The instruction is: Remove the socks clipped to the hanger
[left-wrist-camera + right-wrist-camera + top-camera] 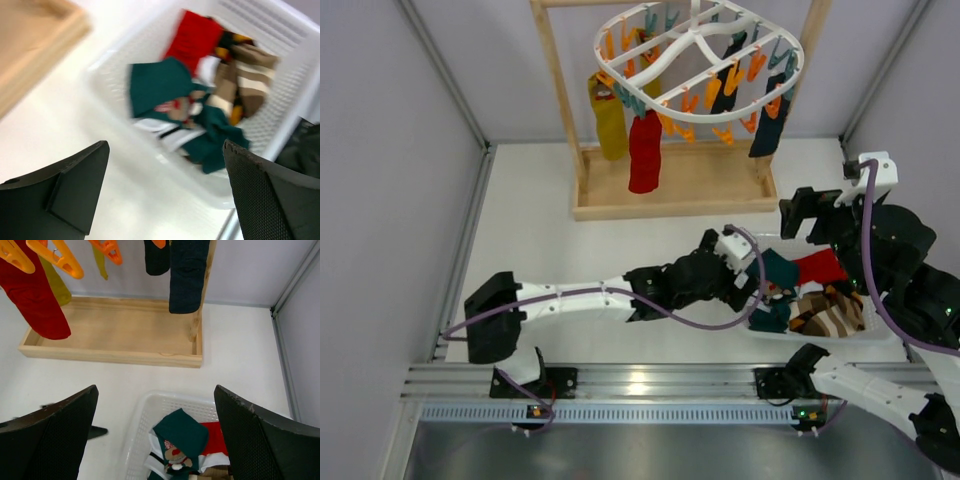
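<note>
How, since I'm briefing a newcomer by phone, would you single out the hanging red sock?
Find the wooden stand at the far end, holding the white oval hanger. The red sock dangles from its near left edge, beside a mustard sock; no other hanging sock is red.

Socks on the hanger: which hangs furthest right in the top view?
The dark navy sock, beside the wooden stand's right post; the red sock and yellow sock hang at the left.
</note>
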Controlling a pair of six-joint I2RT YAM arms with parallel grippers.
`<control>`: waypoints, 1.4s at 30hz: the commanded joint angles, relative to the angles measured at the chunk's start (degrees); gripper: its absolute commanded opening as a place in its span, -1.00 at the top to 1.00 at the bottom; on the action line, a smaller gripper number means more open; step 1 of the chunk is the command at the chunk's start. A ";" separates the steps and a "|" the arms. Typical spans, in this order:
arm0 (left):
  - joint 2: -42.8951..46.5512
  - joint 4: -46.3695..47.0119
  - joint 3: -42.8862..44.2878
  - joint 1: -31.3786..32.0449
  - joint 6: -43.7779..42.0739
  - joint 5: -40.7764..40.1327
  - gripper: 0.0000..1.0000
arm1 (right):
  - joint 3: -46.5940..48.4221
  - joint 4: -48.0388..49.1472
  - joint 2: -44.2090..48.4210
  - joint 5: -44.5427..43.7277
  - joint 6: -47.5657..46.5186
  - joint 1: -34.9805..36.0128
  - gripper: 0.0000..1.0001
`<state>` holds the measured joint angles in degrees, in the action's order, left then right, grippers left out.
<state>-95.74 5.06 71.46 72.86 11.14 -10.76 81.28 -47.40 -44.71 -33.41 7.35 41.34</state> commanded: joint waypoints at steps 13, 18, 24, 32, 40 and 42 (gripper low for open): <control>15.06 2.57 -17.93 -26.78 4.60 -12.55 -0.98 | -8.85 13.82 4.72 16.61 -0.50 -0.47 -0.89; 16.28 17.23 -24.50 -39.71 -2.06 4.48 -0.98 | -10.26 13.82 5.07 19.52 -1.20 -0.47 -0.89; 14.63 30.36 -25.43 -49.73 -5.86 32.00 -0.98 | -9.65 12.59 5.77 24.44 -3.31 -0.47 -0.90; 6.72 30.36 -15.40 -56.33 -6.48 45.22 -0.98 | -9.12 10.66 6.65 30.24 -6.47 -0.47 -0.90; -4.44 30.36 -2.83 -56.95 -5.52 47.74 -0.98 | -10.17 13.12 6.04 36.13 -9.37 -0.47 -0.89; -6.20 30.36 -0.19 -57.04 -2.72 51.09 -0.98 | -10.43 13.21 6.12 36.13 -9.55 -0.47 -0.89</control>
<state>-99.98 31.55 67.09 16.36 6.00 33.65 70.89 -37.19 -38.37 -0.10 -0.21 41.34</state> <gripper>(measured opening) 0.990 0.948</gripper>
